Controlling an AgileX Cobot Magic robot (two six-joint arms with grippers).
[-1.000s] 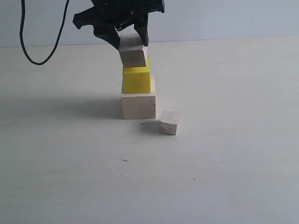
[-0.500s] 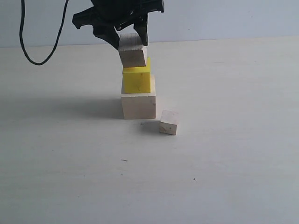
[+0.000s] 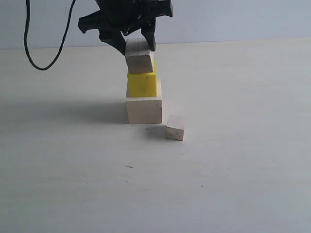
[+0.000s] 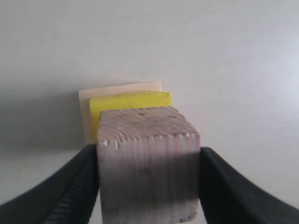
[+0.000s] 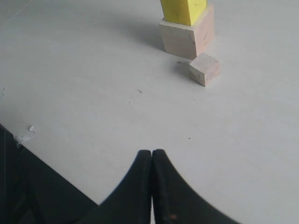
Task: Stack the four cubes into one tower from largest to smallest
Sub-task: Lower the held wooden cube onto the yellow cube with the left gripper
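The large wooden cube (image 3: 144, 110) stands on the table with the yellow cube (image 3: 142, 85) on top of it. My left gripper (image 3: 137, 48) is shut on the medium wooden cube (image 3: 140, 56), holding it directly over the yellow cube. Its underside is level with the yellow top; I cannot tell whether they touch. The left wrist view shows black fingers (image 4: 77, 186) pressed on both sides of the medium cube (image 4: 147, 163), above the yellow cube (image 4: 131, 101). The small wooden cube (image 3: 176, 127) lies on the table just right of the stack. My right gripper (image 5: 152, 156) is shut and empty, far from the stack.
A black cable (image 3: 34, 53) hangs at the back left. In the right wrist view the table's edge (image 5: 46, 156) runs close to my right gripper, and the small cube (image 5: 204, 68) sits beside the large cube (image 5: 187, 39).
The medium cube in my left gripper has come down a little and straightened from a slight tilt, now sitting squarer over the yellow cube. Nothing else moved.
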